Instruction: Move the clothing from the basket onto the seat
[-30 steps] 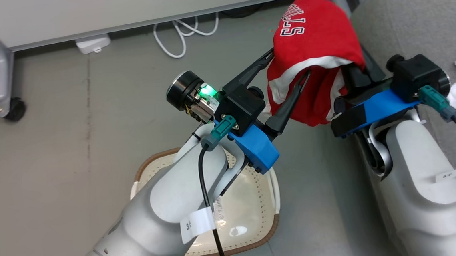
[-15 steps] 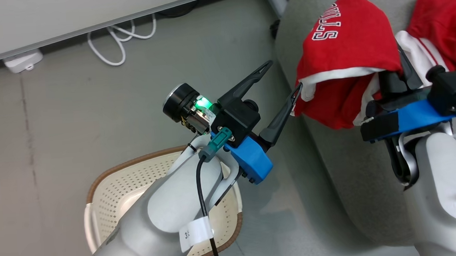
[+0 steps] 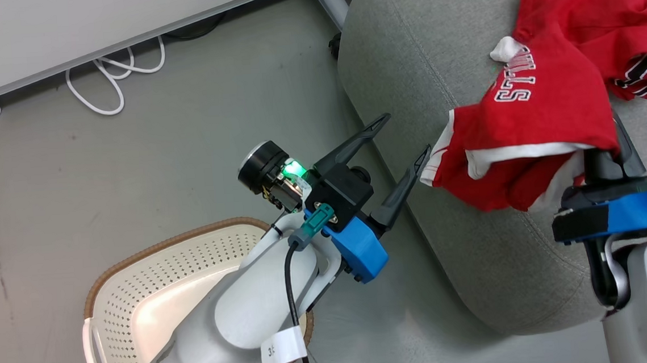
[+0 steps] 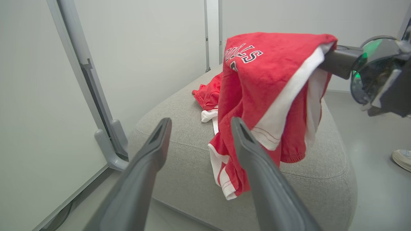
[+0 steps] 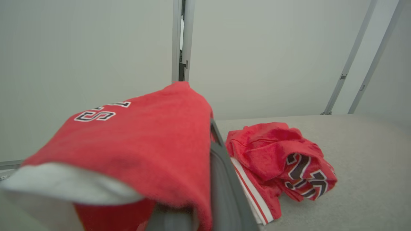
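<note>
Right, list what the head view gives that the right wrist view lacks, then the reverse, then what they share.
Head view's extras: the basket on the floor, with no clothes in the part that shows; the open left gripper beside the seat's edge; a white cable by the wall.
Right wrist view's extras: the tall metal posts rising behind the seat.
Shared: the grey seat, the lettered shirt draped over the shut right gripper, and the crumpled shirt lying on the seat.
</note>
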Controlling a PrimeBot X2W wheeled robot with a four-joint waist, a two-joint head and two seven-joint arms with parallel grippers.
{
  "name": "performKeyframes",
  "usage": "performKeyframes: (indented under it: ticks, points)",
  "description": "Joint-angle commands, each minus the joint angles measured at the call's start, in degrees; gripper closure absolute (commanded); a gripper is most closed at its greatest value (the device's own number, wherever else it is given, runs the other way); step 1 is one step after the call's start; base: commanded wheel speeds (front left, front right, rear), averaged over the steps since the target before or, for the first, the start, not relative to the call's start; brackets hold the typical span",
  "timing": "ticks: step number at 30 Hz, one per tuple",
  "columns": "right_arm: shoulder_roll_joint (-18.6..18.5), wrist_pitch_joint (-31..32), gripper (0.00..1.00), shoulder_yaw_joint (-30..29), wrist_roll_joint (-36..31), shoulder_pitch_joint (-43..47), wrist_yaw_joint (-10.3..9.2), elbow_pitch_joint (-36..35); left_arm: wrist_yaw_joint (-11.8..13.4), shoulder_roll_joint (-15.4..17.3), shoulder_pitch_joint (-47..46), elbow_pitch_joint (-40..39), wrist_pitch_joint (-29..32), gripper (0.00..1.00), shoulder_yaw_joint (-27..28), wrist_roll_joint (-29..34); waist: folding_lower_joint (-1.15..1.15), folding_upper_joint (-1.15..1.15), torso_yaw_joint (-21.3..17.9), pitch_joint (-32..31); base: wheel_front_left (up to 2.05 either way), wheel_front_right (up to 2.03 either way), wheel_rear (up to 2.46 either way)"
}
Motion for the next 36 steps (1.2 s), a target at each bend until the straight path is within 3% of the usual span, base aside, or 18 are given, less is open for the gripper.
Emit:
performKeyframes:
  ticks: [1, 13, 23, 30, 36]
  points:
    - [0.0, 0.0, 1.00, -0.2, 0.1, 1.1, 0.01, -0.6, -0.2, 0.2, 0.5, -0.1, -0.3, 0.00, 0.1, 0.3, 0.00, 0.00, -0.2, -0.2, 0.00, 0.00, 0.00]
    - [0.0, 0.0, 1.00, 0.6, 1.2, 0.9, 0.01, -1.4, -0.4, 0.1, 1.1, 0.0, -0.3, 0.00, 1.0, 0.8, 0.00, 0.00, -0.4, -0.5, 0.00, 0.00, 0.00]
    - [-0.3, 0.0, 1.00, 0.3, 0.2, -13.3, 0.01, -2.7, 0.0, 1.6, -1.9, -0.8, -0.3, 0.00, 1.9, 2.5, 0.00, 0.00, 0.3, 5.2, 0.00, 0.00, 0.00]
    - [-5.7, 0.0, 1.00, -6.5, 0.4, -27.9, 0.01, -1.8, 0.0, 2.5, -5.7, -1.4, 0.4, 0.00, 1.3, 4.0, 0.00, 0.00, 1.8, 12.3, 0.00, 0.00, 0.00]
    - [-14.2, 0.0, 1.00, -14.7, 0.1, -35.9, 0.01, -0.3, 0.4, 3.3, -8.9, -2.9, 1.1, 0.00, 1.1, 5.3, 0.00, 0.00, 3.2, 17.9, 0.00, 0.00, 0.00]
